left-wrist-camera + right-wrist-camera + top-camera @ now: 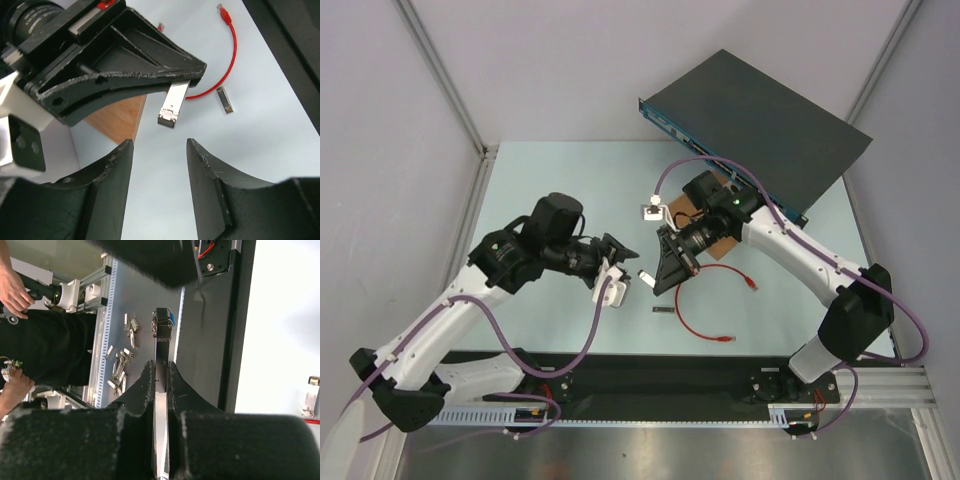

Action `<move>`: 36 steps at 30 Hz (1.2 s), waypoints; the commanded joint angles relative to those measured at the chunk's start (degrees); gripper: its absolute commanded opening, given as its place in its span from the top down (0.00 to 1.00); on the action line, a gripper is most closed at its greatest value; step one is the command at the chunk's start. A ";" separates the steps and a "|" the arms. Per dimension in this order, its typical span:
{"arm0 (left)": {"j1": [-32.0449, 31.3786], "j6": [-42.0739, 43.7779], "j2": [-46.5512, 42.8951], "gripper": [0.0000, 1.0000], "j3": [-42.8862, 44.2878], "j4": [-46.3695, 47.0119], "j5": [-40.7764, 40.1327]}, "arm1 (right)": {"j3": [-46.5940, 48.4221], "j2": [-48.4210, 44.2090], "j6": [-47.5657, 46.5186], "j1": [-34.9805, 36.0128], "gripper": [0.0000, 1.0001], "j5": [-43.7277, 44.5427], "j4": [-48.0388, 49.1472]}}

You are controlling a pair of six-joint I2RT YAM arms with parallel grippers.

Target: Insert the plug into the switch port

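Plug (224, 14) well beyond left fingers (210, 185)

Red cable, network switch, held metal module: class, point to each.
red cable (234, 49), left wrist view, mid-curve
network switch (760, 130), top view, dark lid
held metal module (170, 106), left wrist view, exposed end

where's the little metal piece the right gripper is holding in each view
top external: metal piece just left of centre, at the right gripper tip.
left wrist: upper middle, jutting from the right gripper above the open left gripper.
right wrist: centre, pinched upright between shut fingers.
shared landmark: red cable, right of the piece in top external and left wrist; not clear in right wrist.
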 commanded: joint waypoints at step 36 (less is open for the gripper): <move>-4.34 11.98 3.20 0.78 0.05 -5.56 8.23 | 4.40 0.58 -7.32 3.88 1.00 2.06 -5.18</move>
